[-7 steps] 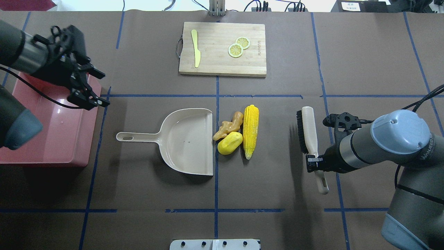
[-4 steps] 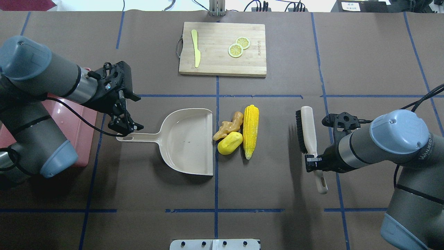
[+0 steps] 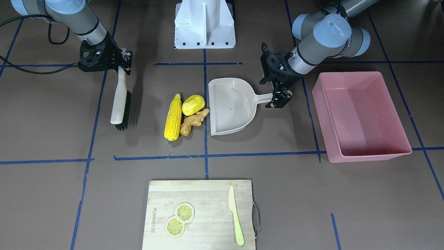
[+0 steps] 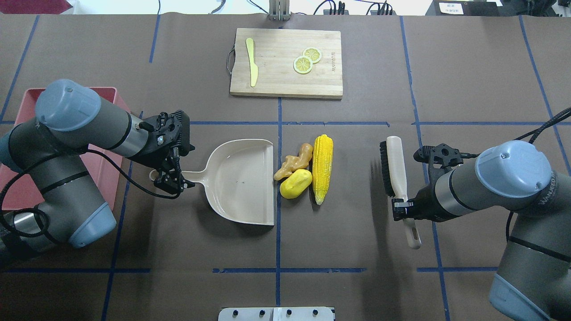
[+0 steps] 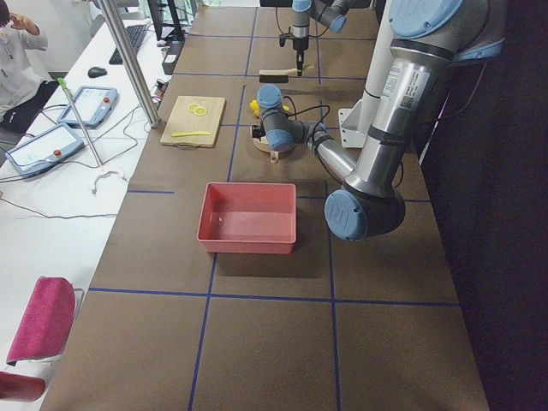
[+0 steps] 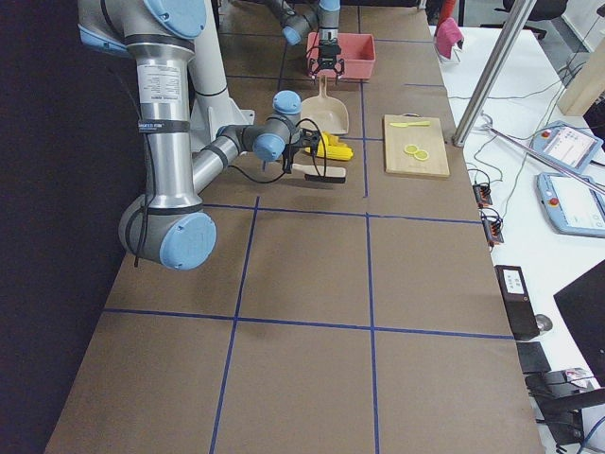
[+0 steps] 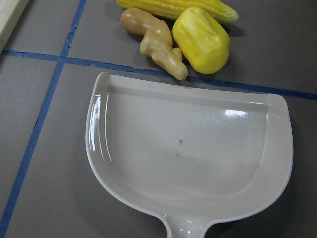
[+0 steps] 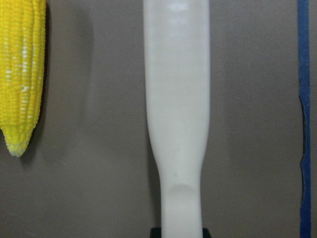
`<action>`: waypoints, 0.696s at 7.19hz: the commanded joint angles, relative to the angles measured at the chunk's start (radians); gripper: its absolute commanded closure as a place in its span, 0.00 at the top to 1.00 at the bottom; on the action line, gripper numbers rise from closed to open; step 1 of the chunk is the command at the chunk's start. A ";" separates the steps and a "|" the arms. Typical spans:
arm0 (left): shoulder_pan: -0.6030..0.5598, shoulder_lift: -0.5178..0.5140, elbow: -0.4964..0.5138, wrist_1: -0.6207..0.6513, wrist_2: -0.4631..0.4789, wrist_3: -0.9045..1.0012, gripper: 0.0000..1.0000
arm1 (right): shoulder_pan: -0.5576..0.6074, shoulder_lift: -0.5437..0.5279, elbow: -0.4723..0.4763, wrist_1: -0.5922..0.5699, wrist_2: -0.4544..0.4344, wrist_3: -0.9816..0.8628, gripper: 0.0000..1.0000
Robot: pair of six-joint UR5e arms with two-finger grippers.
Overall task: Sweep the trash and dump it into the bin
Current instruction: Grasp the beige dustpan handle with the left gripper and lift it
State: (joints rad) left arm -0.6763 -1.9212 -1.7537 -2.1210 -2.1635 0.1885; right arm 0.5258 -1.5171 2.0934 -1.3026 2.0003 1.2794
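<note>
At far left, bin: large pink rectangular plastic tub (image 3: 360,111), long axis running away from the robot. In the overhead view the left arm (image 4: 67,107) covers most of it.
Left grip: left gripper (image 4: 171,180) is open above the dustpan handle, whose end shows past it. The fingers do not press on the handle.
Dustpan: beige plastic dustpan (image 4: 241,178) lies flat on the brown table (image 4: 348,240), handle toward the bin, mouth toward the trash.
Trash: knobbly tan ginger root (image 4: 294,162), rounded yellow potato-like lump (image 4: 295,183) and long yellow corn cob (image 4: 322,167) lie bunched just beside the mouth.
Corn direction: lengthwise along the mouth, pointed tip toward the robot.
Brush: white-handled brush (image 4: 396,165) lies parallel to the corn, black bristles facing it.
Right grip: right gripper (image 4: 403,208) is clamped on the brush handle, its fingers largely hidden.
</note>
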 commanded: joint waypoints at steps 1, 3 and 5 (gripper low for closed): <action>0.026 0.004 0.034 -0.025 0.005 0.011 1.00 | -0.001 0.000 -0.001 0.000 0.000 0.000 0.00; 0.029 -0.001 0.147 -0.159 0.004 0.008 0.99 | 0.000 0.000 -0.003 0.000 0.000 0.000 0.00; 0.034 -0.002 0.187 -0.209 -0.002 0.000 0.99 | 0.000 0.000 -0.001 0.000 -0.002 0.000 0.00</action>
State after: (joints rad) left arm -0.6466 -1.9221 -1.5913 -2.3001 -2.1625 0.1936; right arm 0.5259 -1.5171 2.0917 -1.3023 2.0000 1.2793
